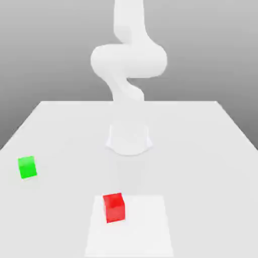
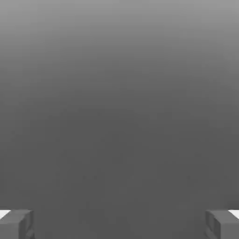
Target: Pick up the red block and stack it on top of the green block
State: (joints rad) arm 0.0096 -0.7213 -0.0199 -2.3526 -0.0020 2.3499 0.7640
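I note the gripper spread wide in the hand view, its two fingers far apart with nothing between them, facing plain grey background. Neither block lies near it. In the exterior view, the red block sits on the white table, and the green block stands well apart toward the exterior view's left.

No text, label, brand, number or sign can be read anywhere: the small red cube, the small green cube, the white arm and the pale grey surface all show plain, unmarked faces.
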